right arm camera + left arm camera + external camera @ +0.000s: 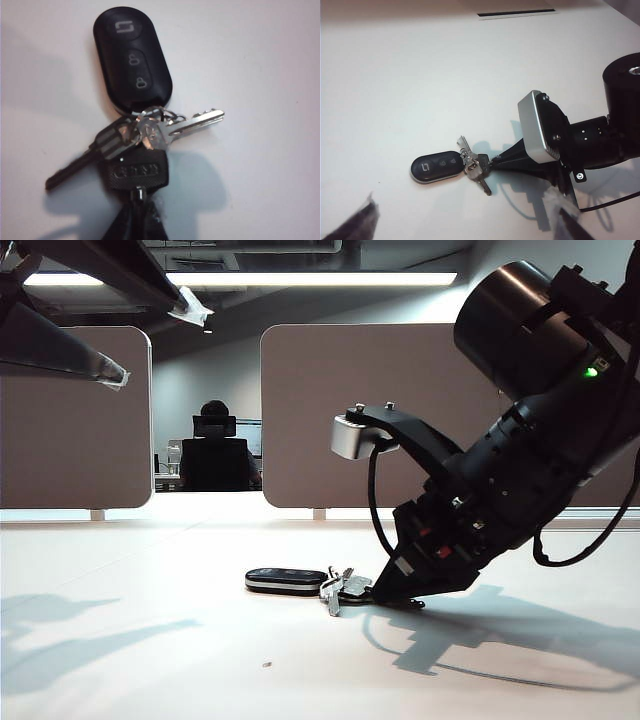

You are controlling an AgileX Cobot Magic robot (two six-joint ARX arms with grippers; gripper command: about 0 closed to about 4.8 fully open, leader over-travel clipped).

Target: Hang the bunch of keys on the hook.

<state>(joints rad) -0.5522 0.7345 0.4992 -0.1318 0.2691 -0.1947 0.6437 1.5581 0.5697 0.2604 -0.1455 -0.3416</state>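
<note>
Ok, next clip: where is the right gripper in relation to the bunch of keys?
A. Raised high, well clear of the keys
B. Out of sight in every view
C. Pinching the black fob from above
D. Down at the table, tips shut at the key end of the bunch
D: the right gripper is down at the table, shut at the key end of the bunch of keys; the left gripper hangs open above.

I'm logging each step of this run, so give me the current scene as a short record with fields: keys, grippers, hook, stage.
keys: the bunch of keys lies flat on the white table, black fob away from the arm, metal keys toward it
right gripper: right gripper down at the table, tips shut on a black-headed key at the end of the bunch
left gripper: left gripper raised high at the left of the exterior view, open, holding nothing
hook: not in view
stage: keys gripped, not yet lifted
</note>
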